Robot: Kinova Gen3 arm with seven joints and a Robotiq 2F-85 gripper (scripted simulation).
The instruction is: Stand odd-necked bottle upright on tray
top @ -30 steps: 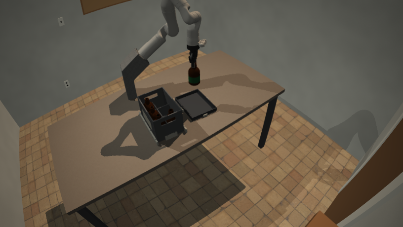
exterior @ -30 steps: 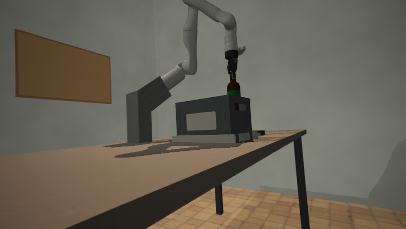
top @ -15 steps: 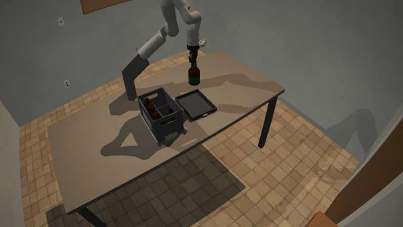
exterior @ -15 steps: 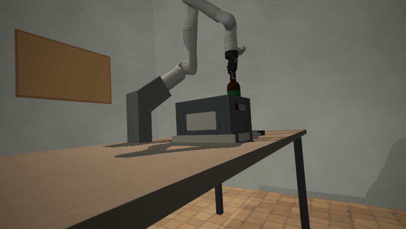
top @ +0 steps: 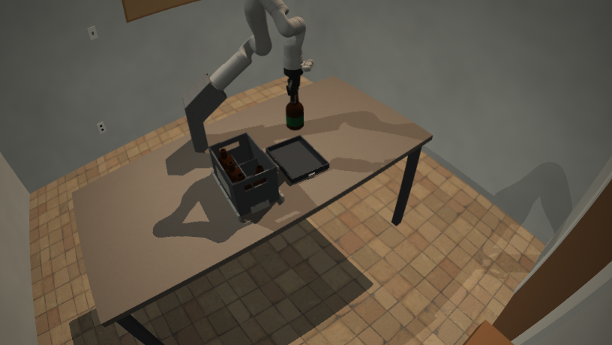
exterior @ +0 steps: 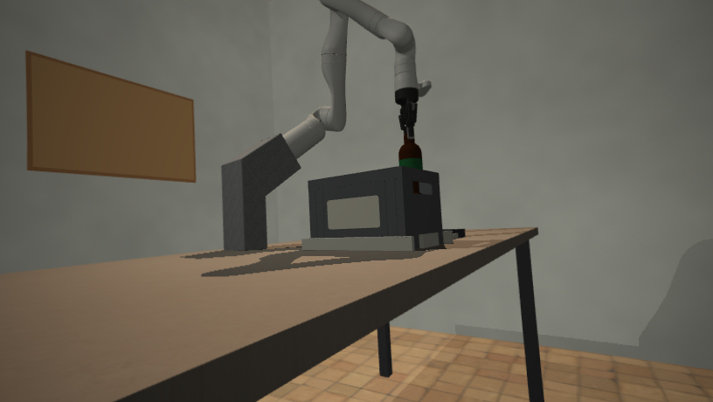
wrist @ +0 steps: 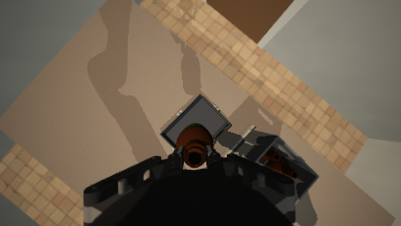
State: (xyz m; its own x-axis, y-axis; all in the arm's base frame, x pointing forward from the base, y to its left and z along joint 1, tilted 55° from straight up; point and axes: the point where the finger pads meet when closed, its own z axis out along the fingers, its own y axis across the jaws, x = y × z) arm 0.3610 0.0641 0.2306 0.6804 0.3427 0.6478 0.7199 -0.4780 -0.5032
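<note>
We have our tool (top: 293, 99) (exterior: 410, 134) (wrist: 195, 151) grasping one brown bottle with a green label (top: 295, 115) (exterior: 410, 152) (wrist: 191, 138) by its neck, and the bottle hangs upright below it, out of the crate. Beneath the tool and well apart from the bottle's base, the tray (top: 297, 180) (wrist: 168, 138) lies flat on the surface (top: 141, 205) (exterior: 149, 299) (wrist: 59, 108), with nothing standing on it. Beside the tray and lower than the tool, the crate (top: 262, 193) (exterior: 421, 214) (wrist: 307, 184) sits level, the other four bottles' necks showing inside. So we judge the picking out done and the placing left: bring the bottle over the tray, lower it gently, let go and rise straight up. Whether its neck truly is the odd one, we cannot tell from here.
</note>
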